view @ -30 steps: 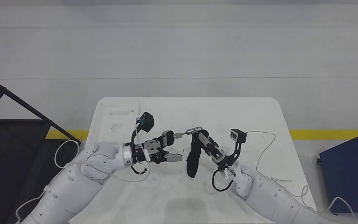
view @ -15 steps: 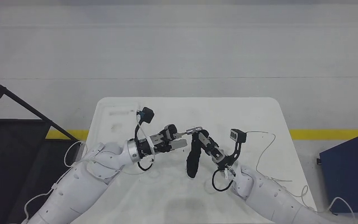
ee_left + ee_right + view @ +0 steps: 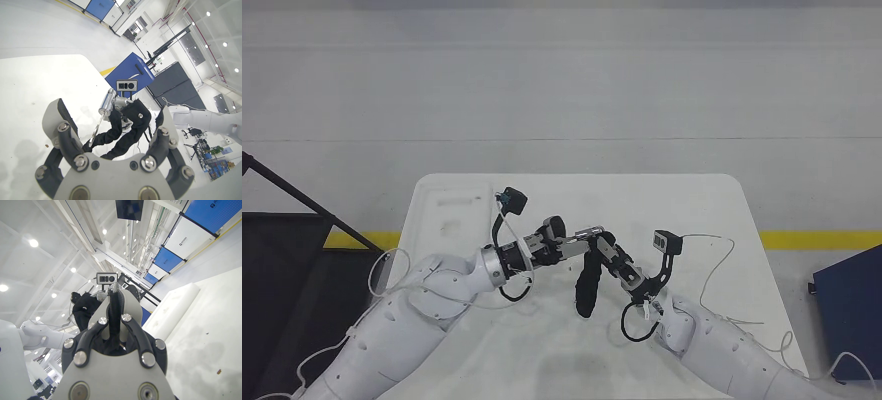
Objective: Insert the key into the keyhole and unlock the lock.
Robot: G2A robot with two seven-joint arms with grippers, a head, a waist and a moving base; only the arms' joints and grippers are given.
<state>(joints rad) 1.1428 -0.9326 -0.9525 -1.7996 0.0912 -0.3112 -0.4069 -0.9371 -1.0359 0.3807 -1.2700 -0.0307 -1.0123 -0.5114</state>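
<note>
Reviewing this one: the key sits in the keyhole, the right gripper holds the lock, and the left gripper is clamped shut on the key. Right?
Not quite. The left gripper is open, fingers spread either side of the key, as the left wrist view shows. The key does sit in the keyhole of the lock, which the right gripper holds.

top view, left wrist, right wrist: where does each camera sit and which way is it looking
Top view: above the arms, looking down at the table; both arms show, meeting at the lock.
Left wrist view: on the left wrist, looking past the open left gripper at the key in the lock.
Right wrist view: on the right wrist, looking along the right gripper, shut on the lock, up at the ceiling.
Shared: all three show the lock.
</note>
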